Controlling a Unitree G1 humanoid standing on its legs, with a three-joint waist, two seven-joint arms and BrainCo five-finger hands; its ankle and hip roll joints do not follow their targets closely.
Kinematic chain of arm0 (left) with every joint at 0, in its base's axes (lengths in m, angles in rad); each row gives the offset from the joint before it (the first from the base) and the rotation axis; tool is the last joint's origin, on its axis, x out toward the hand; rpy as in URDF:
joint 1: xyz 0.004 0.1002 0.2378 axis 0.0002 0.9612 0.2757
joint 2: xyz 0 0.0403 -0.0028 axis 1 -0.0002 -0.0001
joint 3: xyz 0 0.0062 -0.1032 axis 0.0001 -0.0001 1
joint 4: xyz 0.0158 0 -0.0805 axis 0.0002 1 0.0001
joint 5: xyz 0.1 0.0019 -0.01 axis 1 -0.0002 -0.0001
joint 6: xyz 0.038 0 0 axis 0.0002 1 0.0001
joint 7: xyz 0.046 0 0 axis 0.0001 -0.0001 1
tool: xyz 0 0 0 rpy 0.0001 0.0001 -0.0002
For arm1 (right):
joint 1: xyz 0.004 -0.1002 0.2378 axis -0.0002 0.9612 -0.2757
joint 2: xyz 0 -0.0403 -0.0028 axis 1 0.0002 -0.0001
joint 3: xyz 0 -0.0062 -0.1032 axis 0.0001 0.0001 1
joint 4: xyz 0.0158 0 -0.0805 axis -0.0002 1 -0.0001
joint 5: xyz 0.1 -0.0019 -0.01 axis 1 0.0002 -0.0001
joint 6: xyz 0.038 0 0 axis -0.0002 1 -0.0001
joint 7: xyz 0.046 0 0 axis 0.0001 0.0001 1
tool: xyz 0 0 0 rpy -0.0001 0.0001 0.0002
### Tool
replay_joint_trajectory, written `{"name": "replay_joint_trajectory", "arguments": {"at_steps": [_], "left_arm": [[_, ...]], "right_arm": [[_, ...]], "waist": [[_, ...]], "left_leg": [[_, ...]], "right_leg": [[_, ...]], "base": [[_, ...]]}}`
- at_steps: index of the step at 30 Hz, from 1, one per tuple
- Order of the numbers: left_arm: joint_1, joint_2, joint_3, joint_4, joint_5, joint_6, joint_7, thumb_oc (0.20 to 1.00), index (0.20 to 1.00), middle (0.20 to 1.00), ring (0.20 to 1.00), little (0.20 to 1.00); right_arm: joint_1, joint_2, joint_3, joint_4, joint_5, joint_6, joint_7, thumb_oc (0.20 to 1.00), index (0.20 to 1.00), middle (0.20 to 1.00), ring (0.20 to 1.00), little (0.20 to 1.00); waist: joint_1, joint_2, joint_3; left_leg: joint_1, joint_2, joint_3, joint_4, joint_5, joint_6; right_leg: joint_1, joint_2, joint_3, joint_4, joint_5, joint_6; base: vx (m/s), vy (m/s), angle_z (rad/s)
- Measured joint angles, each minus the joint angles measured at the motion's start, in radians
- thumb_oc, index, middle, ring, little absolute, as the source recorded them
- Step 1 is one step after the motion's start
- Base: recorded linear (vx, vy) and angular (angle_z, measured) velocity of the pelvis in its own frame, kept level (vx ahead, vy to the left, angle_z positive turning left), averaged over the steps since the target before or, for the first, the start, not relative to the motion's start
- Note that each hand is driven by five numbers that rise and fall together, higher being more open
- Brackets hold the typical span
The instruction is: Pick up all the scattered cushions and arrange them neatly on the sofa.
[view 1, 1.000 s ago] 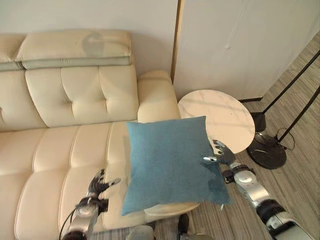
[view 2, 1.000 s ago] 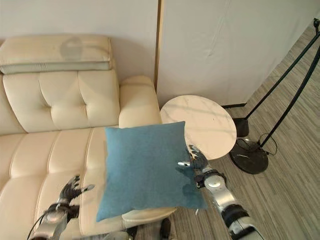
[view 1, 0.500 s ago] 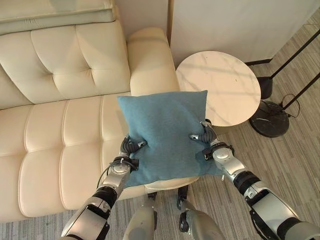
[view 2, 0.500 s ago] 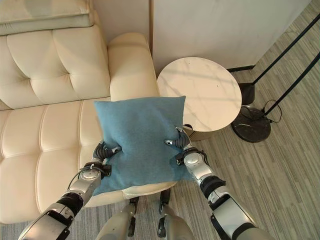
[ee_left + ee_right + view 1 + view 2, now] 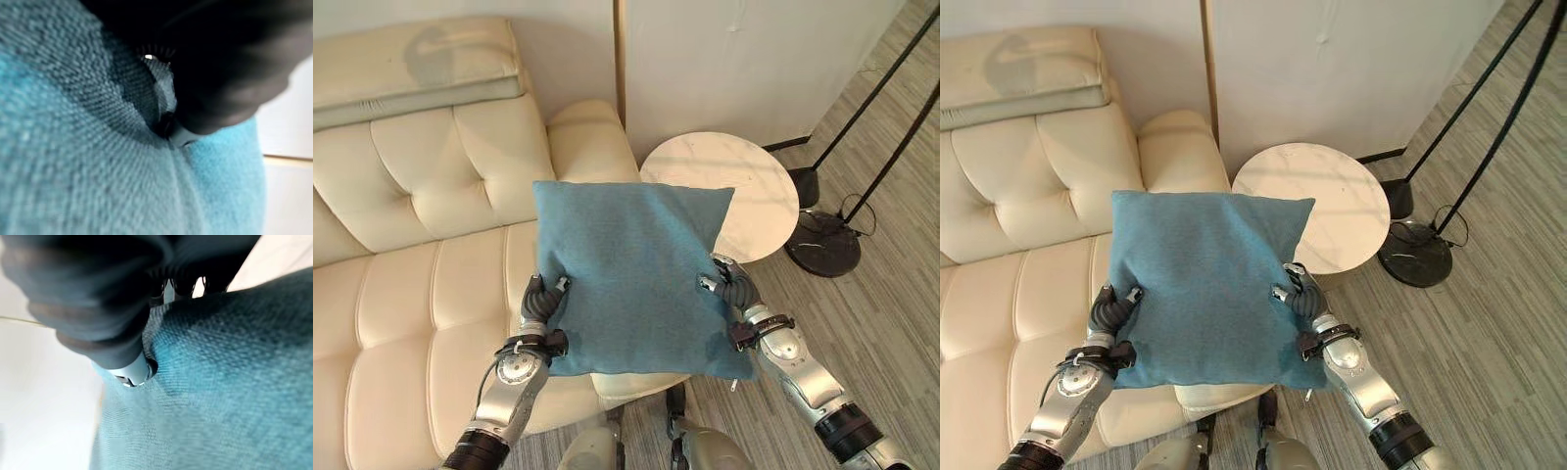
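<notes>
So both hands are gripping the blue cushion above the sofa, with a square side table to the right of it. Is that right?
Not quite: the side table is round, not square, as the left eye view shows. The rest holds: the left hand and right hand both grip the blue cushion above the sofa.

The cushion [image 5: 631,269] is matt woven blue cloth; the sofa [image 5: 421,196] is smooth, faintly glossy cream leather.

**Left wrist: cushion against the lens**

I see blue woven cushion [image 5: 88,161] fabric pressed right up to the camera. My left hand [image 5: 230,63] is a dark blurred mass over it, with a bit of silver at its edge digging into the cloth and denting it. Pale cream surface [image 5: 288,191] shows beyond the cushion's edge.
</notes>
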Motion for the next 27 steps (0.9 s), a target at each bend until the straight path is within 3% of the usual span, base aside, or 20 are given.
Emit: {"name": "replay_joint_trajectory", "arguments": {"at_steps": [1, 2, 4, 6, 9, 10, 11, 12, 13, 14, 15, 17, 18, 19, 20, 23, 24, 25, 26, 27], "left_arm": [[-0.002, 0.003, 0.007, 0.000, 0.003, 0.001, -0.001, 0.200, 0.200, 0.200, 0.200, 0.200], [-0.013, -0.001, 0.006, 0.000, 0.012, 0.002, -0.002, 0.200, 0.200, 0.200, 0.200, 0.200], [-0.022, -0.006, 0.004, -0.019, 0.039, 0.002, -0.003, 0.200, 0.200, 0.200, 0.200, 0.200], [-0.026, 0.007, 0.004, -0.027, 0.038, 0.003, -0.009, 0.200, 0.200, 0.200, 0.200, 0.200], [-0.018, 0.025, 0.007, -0.044, 0.038, 0.001, -0.010, 0.200, 0.200, 0.200, 0.200, 0.200], [-0.015, 0.016, 0.006, -0.043, 0.039, 0.001, -0.011, 0.200, 0.200, 0.200, 0.200, 0.200], [-0.004, -0.008, 0.000, -0.048, 0.040, 0.001, -0.012, 0.200, 0.200, 0.200, 0.200, 0.200], [0.023, -0.023, 0.001, -0.053, 0.040, -0.005, -0.012, 0.200, 0.200, 0.200, 0.200, 0.200], [0.047, -0.019, -0.002, -0.060, 0.040, -0.016, -0.012, 0.200, 0.200, 0.200, 0.200, 0.200], [0.050, -0.010, -0.002, -0.059, 0.038, -0.018, -0.012, 0.200, 0.200, 0.200, 0.200, 0.200], [0.050, -0.014, -0.026, -0.016, 0.036, -0.014, -0.012, 0.200, 0.200, 0.200, 0.200, 0.200], [0.051, -0.015, -0.048, 0.018, 0.036, -0.012, -0.019, 0.200, 0.200, 0.200, 0.200, 0.200], [0.041, -0.019, -0.055, 0.019, 0.035, -0.012, -0.040, 0.200, 0.200, 0.200, 0.200, 0.200], [0.040, -0.021, -0.057, 0.018, 0.035, -0.012, -0.053, 0.200, 0.200, 0.200, 0.200, 0.200], [0.032, -0.027, -0.064, 0.021, 0.034, -0.012, -0.057, 0.200, 0.200, 0.200, 0.200, 0.200], [-0.032, -0.047, -0.104, 0.024, 0.033, -0.012, -0.062, 0.200, 0.200, 0.200, 0.200, 0.200], [-0.065, -0.063, -0.116, 0.021, 0.033, -0.013, -0.063, 0.200, 0.200, 0.200, 0.200, 0.200], [-0.064, -0.066, -0.119, 0.021, 0.032, -0.014, -0.064, 0.200, 0.200, 0.200, 0.200, 0.200], [-0.064, -0.066, -0.119, 0.021, 0.032, -0.014, -0.064, 0.200, 0.200, 0.200, 0.200, 0.200], [-0.065, -0.055, -0.125, 0.022, 0.032, -0.013, -0.064, 0.200, 0.200, 0.200, 0.200, 0.200]], "right_arm": [[-0.002, 0.005, -0.004, -0.006, 0.000, -0.009, 0.004, 0.200, 0.200, 0.200, 0.200, 0.200], [-0.002, 0.003, -0.011, -0.007, 0.000, -0.016, 0.005, 0.200, 0.200, 0.200, 0.200, 0.200], [0.003, -0.002, -0.022, -0.007, 0.000, -0.018, 0.005, 0.200, 0.200, 0.200, 0.200, 0.200], [-0.002, 0.000, -0.037, -0.010, -0.010, -0.022, 0.015, 0.200, 0.200, 0.200, 0.200, 0.200], [-0.019, 0.009, -0.039, -0.012, -0.027, -0.025, 0.016, 0.200, 0.200, 0.200, 0.200, 0.200], [-0.016, 0.002, -0.043, -0.010, -0.027, -0.026, 0.015, 0.200, 0.200, 0.200, 0.200, 0.200], [-0.001, -0.012, -0.043, -0.009, -0.027, -0.027, 0.013, 0.200, 0.200, 0.200, 0.200, 0.200], [0.001, -0.024, -0.040, -0.003, -0.028, -0.027, 0.013, 0.200, 0.200, 0.200, 0.200, 0.200], [0.002, -0.023, -0.032, -0.002, -0.028, -0.035, 0.013, 0.200, 0.200, 0.200, 0.200, 0.200], [0.003, -0.022, -0.039, -0.001, -0.028, -0.048, 0.013, 0.200, 0.200, 0.200, 0.200, 0.200], [0.000, -0.025, -0.030, 0.028, -0.029, -0.046, 0.007, 0.200, 0.200, 0.200, 0.200, 0.200], [0.009, -0.053, -0.008, 0.035, -0.028, -0.039, 0.002, 0.200, 0.200, 0.200, 0.200, 0.200], [0.047, -0.073, -0.019, 0.007, -0.028, -0.039, 0.002, 0.200, 0.200, 0.200, 0.200, 0.200], [0.069, -0.082, -0.024, -0.011, -0.027, -0.040, 0.002, 0.200, 0.200, 0.200, 0.200, 0.200], [0.076, -0.090, -0.033, -0.014, -0.028, -0.040, 0.005, 0.200, 0.200, 0.200, 0.200, 0.200], [0.103, -0.092, -0.086, -0.017, -0.026, -0.040, -0.001, 0.200, 0.200, 0.200, 0.200, 0.200], [0.105, -0.098, -0.124, -0.018, -0.026, -0.043, -0.002, 0.200, 0.200, 0.200, 0.200, 0.200], [0.100, -0.103, -0.129, -0.018, -0.026, -0.043, -0.002, 0.200, 0.200, 0.200, 0.200, 0.200], [0.100, -0.103, -0.129, -0.018, -0.026, -0.043, -0.002, 0.200, 0.200, 0.200, 0.200, 0.200], [0.113, -0.082, -0.127, -0.017, -0.026, -0.043, -0.004, 0.200, 0.200, 0.200, 0.200, 0.200]], "waist": [[-0.006, 0.007, 0.001], [-0.017, 0.021, 0.000], [-0.023, 0.027, -0.001], [0.003, 0.025, -0.011], [0.055, 0.033, -0.015], [0.053, 0.060, -0.017], [0.054, 0.094, -0.030], [0.075, 0.119, -0.040], [0.085, 0.127, -0.052], [0.082, 0.130, -0.049], [0.086, 0.091, -0.046], [0.033, 0.056, -0.038], [0.003, 0.030, -0.035], [-0.018, 0.018, -0.040], [-0.039, 0.011, -0.036], [-0.081, 0.021, -0.038], [-0.091, 0.049, -0.046], [-0.084, 0.082, -0.055], [-0.083, 0.084, -0.055], [-0.089, 0.082, -0.054]], "left_leg": [[-0.009, 0.008, 0.006, 0.007, 0.015, 0.022], [-0.028, 0.019, -0.005, 0.024, 0.019, 0.031], [-0.054, 0.029, -0.037, 0.063, 0.010, 0.042], [-0.087, 0.030, -0.067, 0.089, 0.019, 0.040], [-0.125, 0.018, -0.111, 0.096, 0.070, -0.004], [-0.151, 0.034, -0.137, 0.110, 0.084, -0.023], [-0.174, 0.057, -0.180, 0.102, 0.110, -0.053], [-0.191, 0.084, -0.199, 0.093, 0.117, -0.069], [-0.228, 0.105, -0.223, 0.086, 0.131, -0.126], [-0.267, 0.120, -0.236, 0.086, 0.137, -0.172], [-0.296, 0.086, -0.169, 0.121, 0.019, -0.145], [-0.273, 0.036, -0.045, 0.230, -0.046, -0.104], [-0.190, 0.041, -0.010, 0.300, -0.118, -0.108], [-0.136, 0.046, -0.009, 0.309, -0.144, -0.109], [-0.072, 0.073, 0.009, 0.309, -0.181, -0.137], [0.040, 0.165, 0.102, 0.213, -0.188, -0.140], [0.054, 0.178, 0.114, 0.127, -0.142, -0.103], [0.055, 0.178, 0.120, 0.103, -0.124, -0.096], [0.056, 0.179, 0.123, 0.100, -0.127, -0.097], [0.049, 0.155, 0.114, 0.071, -0.106, -0.096]], "right_leg": [[-0.022, 0.000, 0.005, 0.046, -0.021, 0.029], [-0.069, 0.001, 0.015, 0.164, -0.094, 0.081], [-0.111, -0.003, 0.025, 0.463, -0.248, 0.092], [-0.059, -0.007, 0.052, 0.559, -0.334, 0.102], [0.063, -0.004, 0.067, 0.394, -0.433, 0.087], [0.103, 0.030, 0.054, 0.318, -0.431, 0.006], [0.112, 0.073, 0.044, 0.259, -0.393, -0.035], [0.091, 0.115, 0.028, 0.263, -0.368, -0.045], [0.036, 0.162, 0.034, 0.310, -0.371, -0.070], [0.001, 0.179, 0.038, 0.328, -0.359, -0.129], [-0.053, 0.129, -0.012, 0.356, -0.322, -0.163], [-0.040, 0.062, -0.061, 0.290, -0.268, -0.160], [-0.023, 0.021, -0.106, 0.227, -0.221, -0.158], [-0.017, -0.005, -0.135, 0.203, -0.207, -0.149], [-0.005, -0.013, -0.152, 0.193, -0.196, -0.142], [0.010, -0.034, -0.254, 0.167, -0.173, -0.128], [-0.009, -0.030, -0.281, 0.147, -0.156, -0.095], [-0.026, -0.017, -0.282, 0.146, -0.144, -0.079], [-0.027, -0.017, -0.285, 0.146, -0.143, -0.077], [-0.031, -0.046, -0.300, 0.143, -0.128, -0.049]], "base": [[-0.25, -0.022, -0.06], [-0.11, -0.027, 0.27], [-0.12, -0.088, 0.48], [-0.11, -0.107, 0.42], [-0.24, -0.182, 0.37], [-0.34, -0.166, 0.75], [-0.36, -0.121, 0.78], [-0.37, -0.120, 0.62], [-0.27, -0.004, 0.57], [-0.32, 0.028, 0.82], [-0.41, 0.047, 1.13], [-0.31, 0.064, 1.16], [-0.18, 0.090, 1.14], [-0.11, 0.111, 1.00], [-0.10, 0.097, 1.00], [-0.05, 0.111, 1.05], [0.01, 0.180, 0.79], [0.03, 0.281, 0.46], [0.01, 0.161, 0.22], [0.06, 0.177, 0.45]]}}
